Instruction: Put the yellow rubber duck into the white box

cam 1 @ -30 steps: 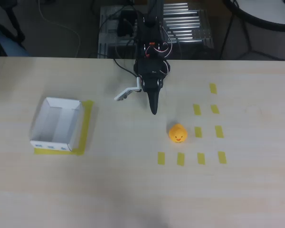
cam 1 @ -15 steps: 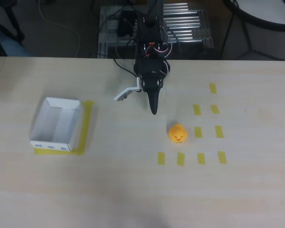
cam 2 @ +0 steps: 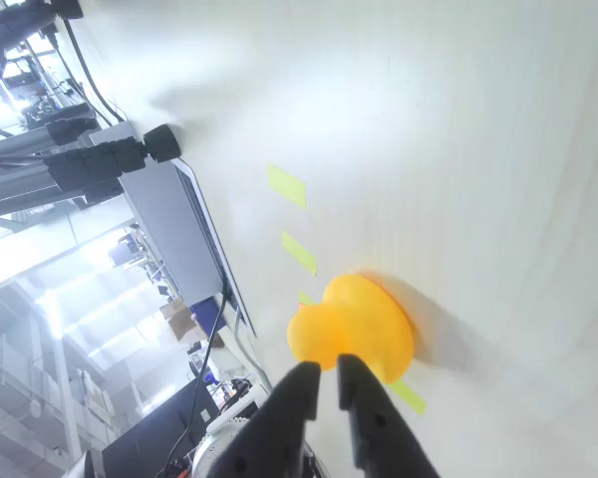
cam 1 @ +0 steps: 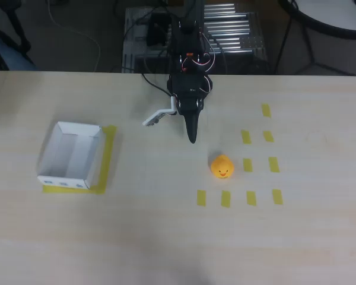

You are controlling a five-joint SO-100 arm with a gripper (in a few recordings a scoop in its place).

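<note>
The yellow rubber duck stands on the pale wood table, right of centre in the overhead view, its face toward the near edge. My black gripper points down at the table just up and left of the duck, a short gap away. Through the wrist camera the duck lies right beyond the gripper, whose two dark fingers are shut with only a thin slit and nothing between them. The white box rests far to the left, open side up.
Several small yellow tape marks lie around and right of the duck. A yellow tape border shows along the box's right and near sides. A white plate juts from the arm's left side. Cables and a metal rack sit behind the table's far edge.
</note>
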